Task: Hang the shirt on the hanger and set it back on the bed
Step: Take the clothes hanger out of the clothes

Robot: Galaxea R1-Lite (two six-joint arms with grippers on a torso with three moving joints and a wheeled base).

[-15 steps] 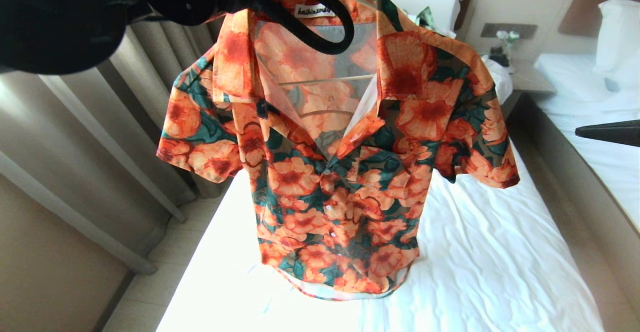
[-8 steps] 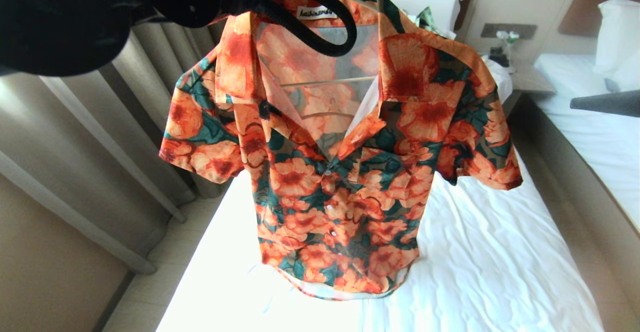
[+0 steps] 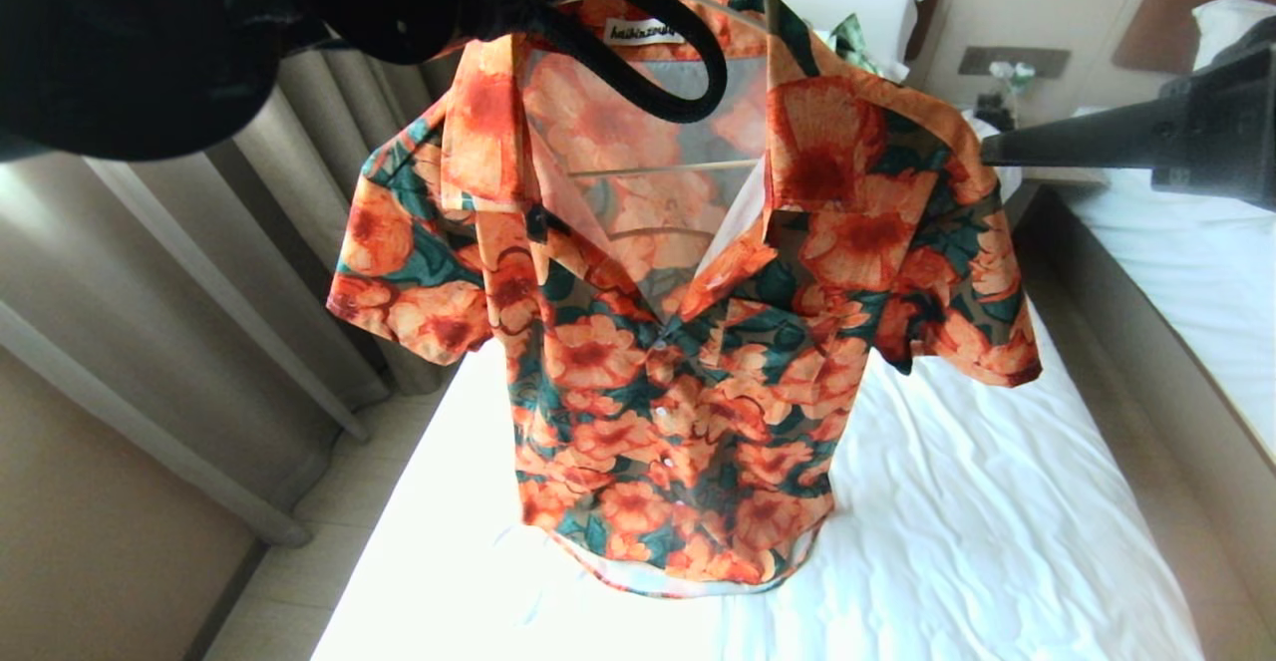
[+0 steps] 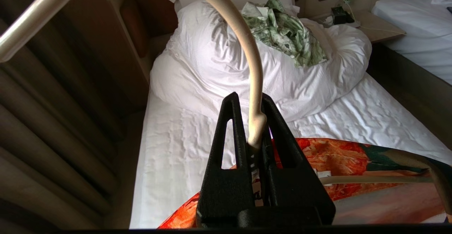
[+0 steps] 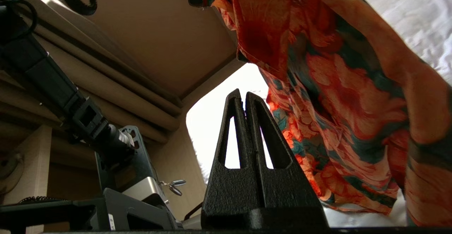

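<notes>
The orange-flowered shirt (image 3: 688,342) hangs in the air above the bed (image 3: 997,501), draped on the cream hanger (image 3: 648,165), whose bar shows through the fabric. My left gripper (image 4: 249,100) is shut on the hanger's neck just below its curved hook (image 4: 252,50), at the top of the head view. The shirt's collar (image 4: 353,160) lies right under the fingers. My right gripper (image 3: 989,151) is level at the right, its tip close beside the shirt's shoulder. It is shut and empty (image 5: 243,94), with the shirt (image 5: 335,85) hanging beside it.
A green-and-white leaf garment (image 4: 286,33) lies on the bunched duvet (image 4: 219,61) at the headboard end. A nightstand (image 3: 1047,158) and a second bed (image 3: 1196,272) are on the right, curtains (image 3: 249,272) on the left. My own base (image 5: 123,177) shows in the right wrist view.
My right gripper has risen and swung in from the right edge toward the shirt's shoulder. The shirt has drifted slightly right on the hanger; the left gripper keeps its hold.
</notes>
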